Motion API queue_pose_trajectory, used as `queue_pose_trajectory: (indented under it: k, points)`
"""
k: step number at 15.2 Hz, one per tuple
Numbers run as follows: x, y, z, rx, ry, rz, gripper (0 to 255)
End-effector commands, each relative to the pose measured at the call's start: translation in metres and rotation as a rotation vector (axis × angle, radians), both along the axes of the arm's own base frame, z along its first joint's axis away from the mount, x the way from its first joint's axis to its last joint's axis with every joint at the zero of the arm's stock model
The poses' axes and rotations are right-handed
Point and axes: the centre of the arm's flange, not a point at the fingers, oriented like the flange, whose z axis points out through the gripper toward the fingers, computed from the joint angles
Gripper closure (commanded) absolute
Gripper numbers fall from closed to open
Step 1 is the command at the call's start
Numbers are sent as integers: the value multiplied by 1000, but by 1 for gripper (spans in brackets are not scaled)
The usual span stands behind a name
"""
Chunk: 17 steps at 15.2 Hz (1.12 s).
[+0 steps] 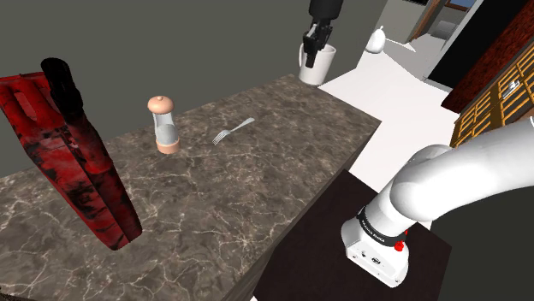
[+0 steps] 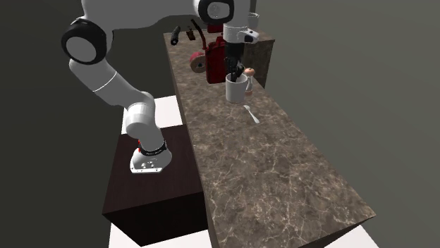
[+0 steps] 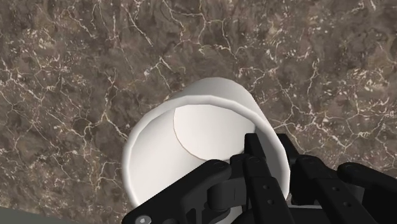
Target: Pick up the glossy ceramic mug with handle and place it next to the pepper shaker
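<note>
counter (image 1: 240, 197): long brown marbled slab, largest item. white arm (image 2: 106, 77) rises from the dark stand (image 2: 155, 197) beside it and reaches over the slab. red-and-black block (image 1: 77, 154) stands tilted at the end of the slab, at the shoulder view's left.

mug (image 1: 317, 65): plain white, held under the gripper (image 1: 313, 50). shoulder view puts it high, against the background past the counter's far corner, so it reads as lifted clear of the slab. second exterior view places it over the slab just in front of the shaker, which it partly hides, with the fork near.

wrist view adds the grip: jaws clamped on the mug's wall, one finger (image 3: 254, 153) inside the rim, the other outside; mug mouth open toward the camera, marble beneath.

shaker (image 1: 163, 126): clear body, pinkish cap and base, upright, seen whole in the shoulder view. fork (image 1: 234, 130): lies flat near it, apart.
</note>
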Motion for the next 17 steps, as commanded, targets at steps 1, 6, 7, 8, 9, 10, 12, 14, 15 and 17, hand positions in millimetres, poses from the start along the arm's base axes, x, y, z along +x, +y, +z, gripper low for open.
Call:
queue_pose_trajectory:
  k: [1, 6, 7, 8, 9, 10, 12, 14, 15, 17]
  points:
    - [7, 25, 2, 1, 0, -2, 255]
    - [26, 89, 2, 1, 0, -2, 255]
    - [30, 101, 2, 1, 0, -2, 255]
    - [34, 114, 2, 1, 0, -2, 255]
    - [38, 127, 2, 1, 0, -2, 255]
    - [41, 139, 2, 1, 0, -2, 255]
    - [49, 164, 2, 1, 0, -2, 255]
    - [57, 190, 2, 1, 0, -2, 255]
    - [60, 202, 2, 1, 0, -2, 255]
    - [68, 228, 2, 1, 0, -2, 255]
